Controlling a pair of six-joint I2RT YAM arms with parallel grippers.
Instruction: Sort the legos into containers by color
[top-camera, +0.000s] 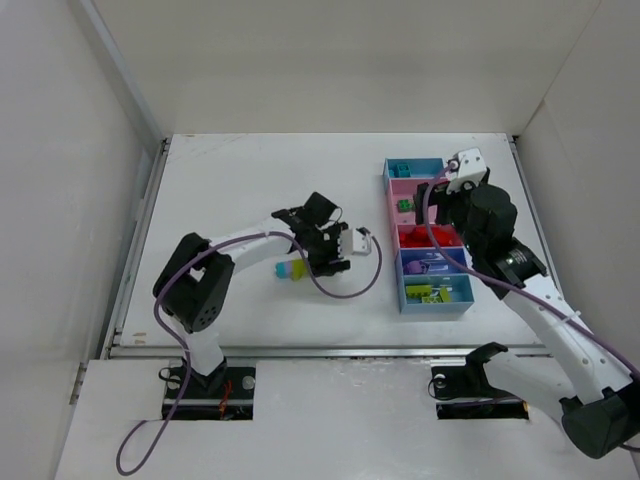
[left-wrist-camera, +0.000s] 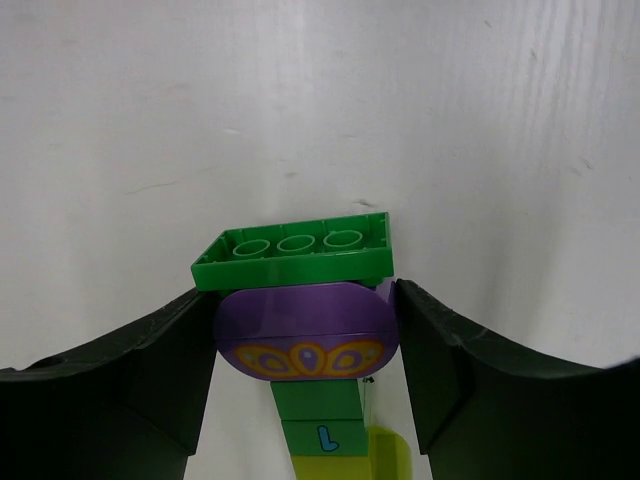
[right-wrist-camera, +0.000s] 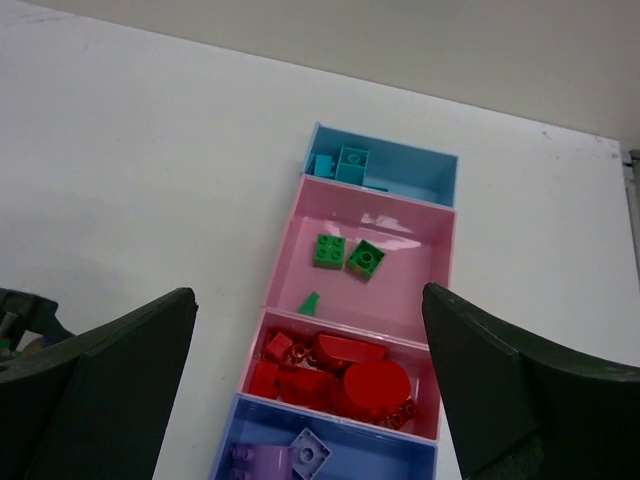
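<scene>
**Left arm grips a mixed-colour stack**

Top view: the left gripper (top-camera: 335, 245) is at the loose legos (top-camera: 291, 270) mid-table. The right gripper (top-camera: 440, 195) hangs over the containers (top-camera: 435, 305) on the right.

Left wrist: its fingers (left-wrist-camera: 150, 370) pinch a purple lego (left-wrist-camera: 305, 335) under a green plate (left-wrist-camera: 295, 255).

Right wrist: jaws wide apart and empty.

Likely next: separate the stack and bin each piece by colour.

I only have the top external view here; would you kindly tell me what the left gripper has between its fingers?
Observer: In the left wrist view, the left gripper is closed on a rounded purple piece with a yellow pattern.
Operator: Is anything joined to it?
Observer: A green studded plate lies right against its far side.
Operator: Thank you. What has been sorted as green so far?
Observer: The right wrist view shows three green pieces in a pink bin: two square bricks and a small wedge.
</scene>
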